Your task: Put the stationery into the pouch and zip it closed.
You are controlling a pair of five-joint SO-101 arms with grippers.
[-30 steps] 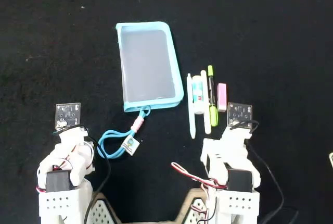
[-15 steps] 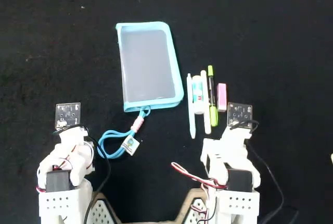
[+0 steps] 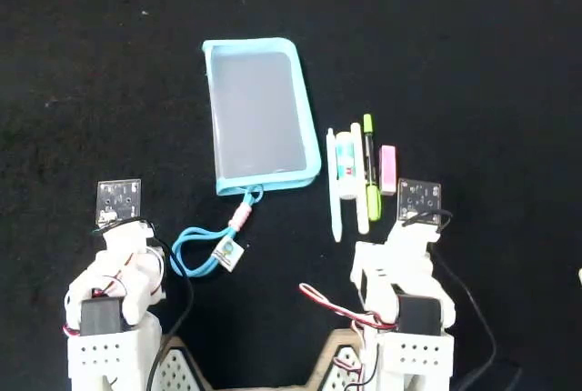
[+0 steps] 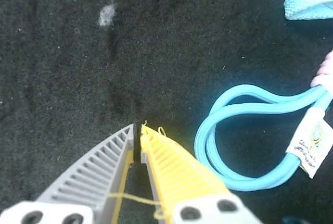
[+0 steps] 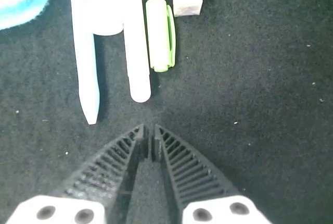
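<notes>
- Left gripper: grey and yellow fingers are pressed together at the tips with nothing between them. It sits low over the black table cloth, with the turquoise strap loop just beside it and not touching.
- Right gripper: black fingers are together with only a thin slit between them, holding nothing. It sits over bare cloth just short of the near ends of the stationery row.
- Left arm and right arm are both folded back at the near edge of the table, well apart from each other.
- Pouch: turquoise border and translucent front. It lies flat on the cloth with its long side running away from the arms, farther out than both grippers. I cannot tell whether the zip is open or shut.
- Strap: leaves the pouch's near end through a pink connector and curls into the loop towards the left arm. A white tag hangs on it.
- Stationery: all outside the pouch, on its right and near but apart from it, laid side by side and roughly parallel.
- Row order, starting nearest the pouch:
  - white pen, reaching nearest the right arm
  - short white tube
  - white marker
  - green highlighter
  - pink eraser, at the outer end
- Tube and marker touch along their sides. The eraser lies just beside the highlighter.
</notes>
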